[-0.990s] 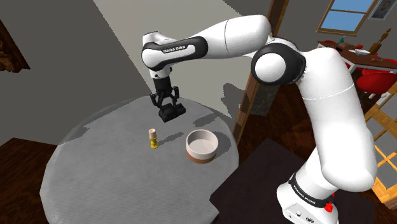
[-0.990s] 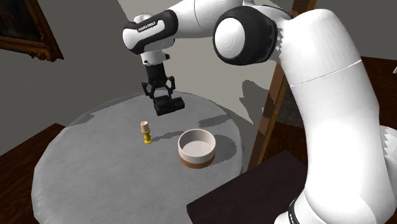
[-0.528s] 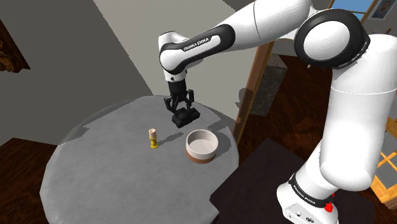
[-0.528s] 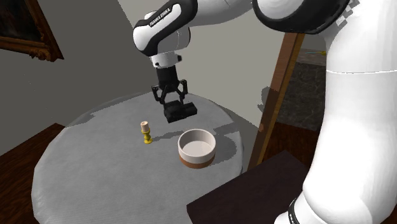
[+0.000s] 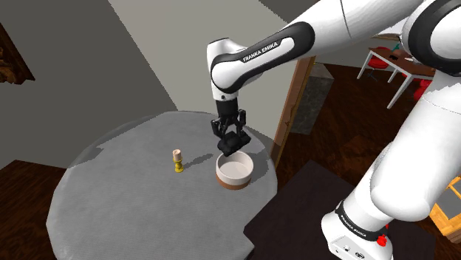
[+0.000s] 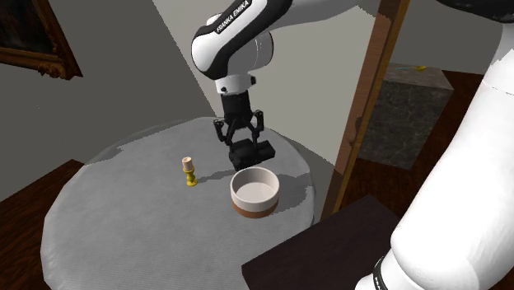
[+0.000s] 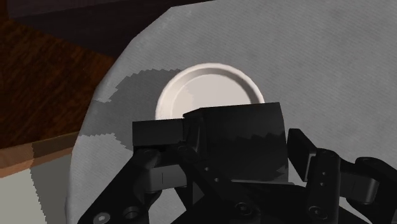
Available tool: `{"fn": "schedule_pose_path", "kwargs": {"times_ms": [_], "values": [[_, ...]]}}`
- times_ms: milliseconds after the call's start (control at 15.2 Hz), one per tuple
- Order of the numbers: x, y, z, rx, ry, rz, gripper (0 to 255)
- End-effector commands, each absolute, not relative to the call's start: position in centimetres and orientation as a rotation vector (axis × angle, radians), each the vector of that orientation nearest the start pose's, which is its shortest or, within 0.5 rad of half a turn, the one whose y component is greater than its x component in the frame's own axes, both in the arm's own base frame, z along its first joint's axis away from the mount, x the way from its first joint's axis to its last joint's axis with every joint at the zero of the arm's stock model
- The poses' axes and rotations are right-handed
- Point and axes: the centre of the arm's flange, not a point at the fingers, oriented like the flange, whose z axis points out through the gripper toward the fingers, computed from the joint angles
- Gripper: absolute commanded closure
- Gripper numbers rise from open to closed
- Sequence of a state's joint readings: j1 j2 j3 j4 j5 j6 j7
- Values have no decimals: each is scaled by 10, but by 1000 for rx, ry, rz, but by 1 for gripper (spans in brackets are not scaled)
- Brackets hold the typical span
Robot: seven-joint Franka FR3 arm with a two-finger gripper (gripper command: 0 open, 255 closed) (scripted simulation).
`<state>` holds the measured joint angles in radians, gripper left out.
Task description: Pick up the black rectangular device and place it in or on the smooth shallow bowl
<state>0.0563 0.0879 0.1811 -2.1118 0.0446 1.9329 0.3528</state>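
Progress: pick-up looks done, you hold the black rectangular device [image 5: 236, 143] clear of the grey bench [image 5: 133, 199]; placing not yet done | Fingers [image 7: 300, 151]: clamped on the device's two sides | Device: between the fingers | White shallow bowl [image 5: 235, 173]: below and just beyond the fingertips, apart from the device | Left, by my judgement: centre over the bowl, lower, release
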Motion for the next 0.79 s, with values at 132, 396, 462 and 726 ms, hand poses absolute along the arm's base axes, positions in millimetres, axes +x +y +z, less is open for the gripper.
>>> {"fn": "schedule_pose_path", "kwargs": {"times_ms": [132,396,462,726], "values": [[505,124,339,-3130,213,426,255],[505,124,318,-3130,213,426,255],[505,124,312,-3130,213,426,255],[505,124,291,-3130,213,426,255]]}}
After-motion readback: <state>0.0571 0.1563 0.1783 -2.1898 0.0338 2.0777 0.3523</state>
